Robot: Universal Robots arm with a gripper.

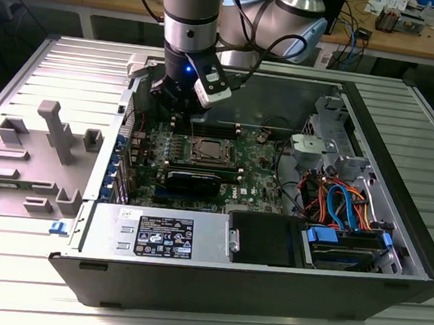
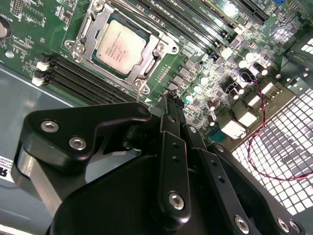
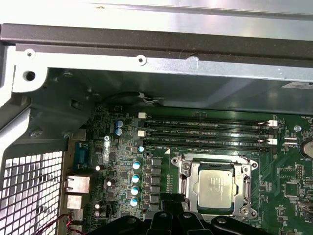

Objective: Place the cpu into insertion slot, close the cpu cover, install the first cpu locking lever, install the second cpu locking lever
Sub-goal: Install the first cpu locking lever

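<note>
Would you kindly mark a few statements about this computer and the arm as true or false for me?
1. The cpu lies in the insertion slot. True.
2. The gripper is carrying the cpu. False: it hangs above the motherboard, apart from the cpu.
3. The cpu cover lies flat around the cpu. True.
4. The memory slots hold modules. False: they look empty.
5. The computer case is closed. False: its side is open and the motherboard shows.

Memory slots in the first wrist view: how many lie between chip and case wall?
4 memory slots, from the case wall toward the chip: first, second, third, fourth. More may be hidden behind the gripper.
</note>
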